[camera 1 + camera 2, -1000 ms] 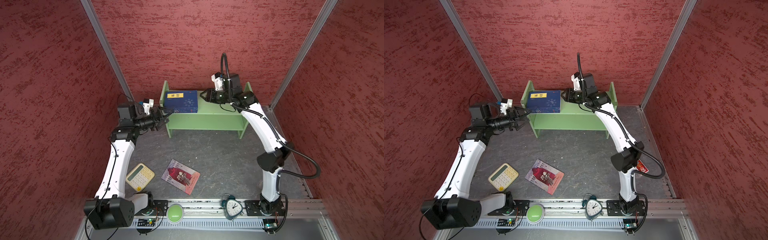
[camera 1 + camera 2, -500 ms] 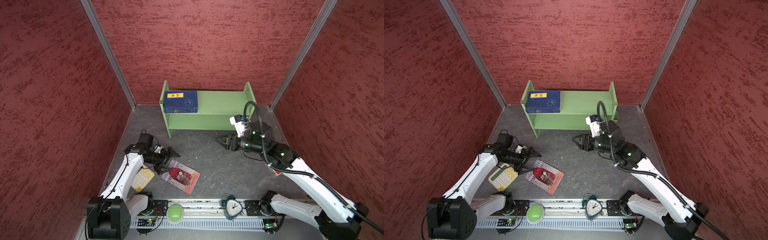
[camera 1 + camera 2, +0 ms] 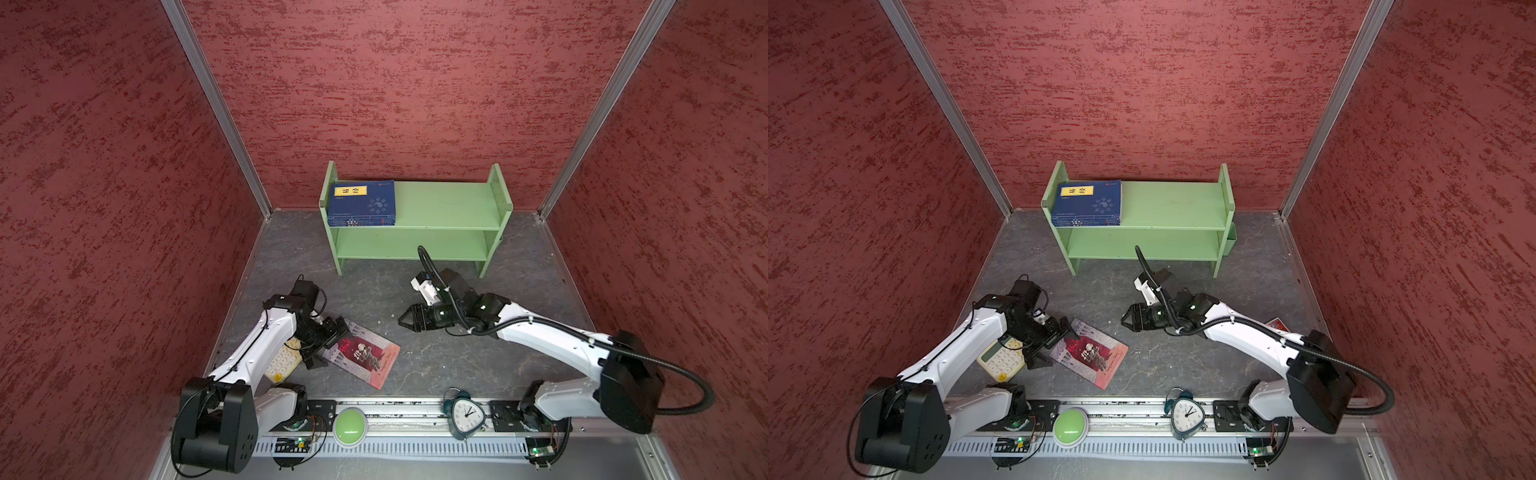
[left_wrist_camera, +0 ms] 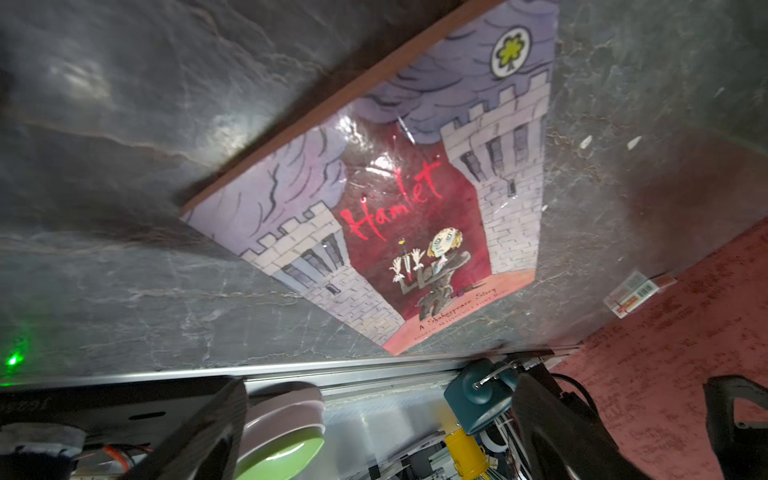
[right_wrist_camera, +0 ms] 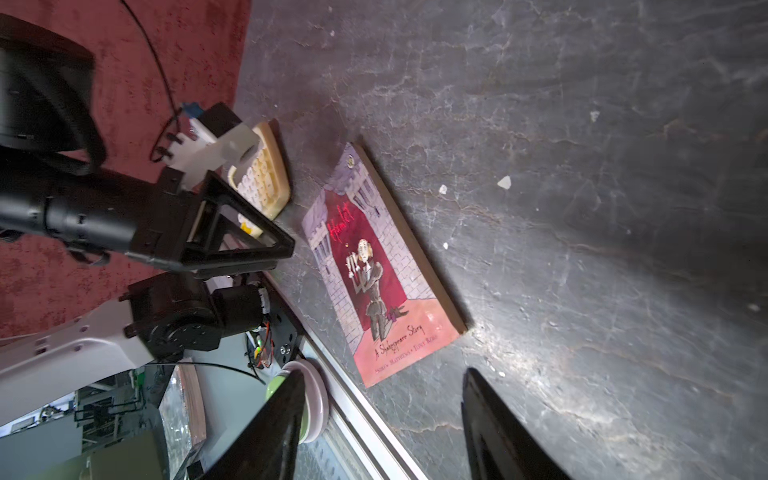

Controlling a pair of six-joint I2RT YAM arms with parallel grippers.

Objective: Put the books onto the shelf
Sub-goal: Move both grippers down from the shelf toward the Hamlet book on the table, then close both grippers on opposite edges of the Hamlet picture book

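Change: both arms gone from the far shelf (image 3: 449, 203) where they were a second ago; now low over the near floor, one on each side of the red book (image 3: 361, 353).
Left gripper (image 3: 330, 344): spread as wide as it goes, empty; sits just beside the left edge of the red book and partly over the calculator (image 3: 284, 359); no clear contact with the cover.
Right gripper (image 3: 404, 324): parted, wider than a second ago, nothing between the jaws; points left at the book from the right, apart from it.
Red book: flat on the floor, cover up, skewed; near-left of centre, just beside the calculator, well apart from the shelf.
Navy books (image 3: 361, 203): stacked flat at the left end of the upper tier, against the left side panel; number in the stack not readable from above.
Meaning: navy stack looks delivered; red book seemingly the one still to go onto the shelf; approach for its pickup judged to be the step in hand.
Next move: likely needs one edge lifted first, the book being thin and flat on the floor.
Risk: calculator nudged by the left fingers; glossy cover slipping.
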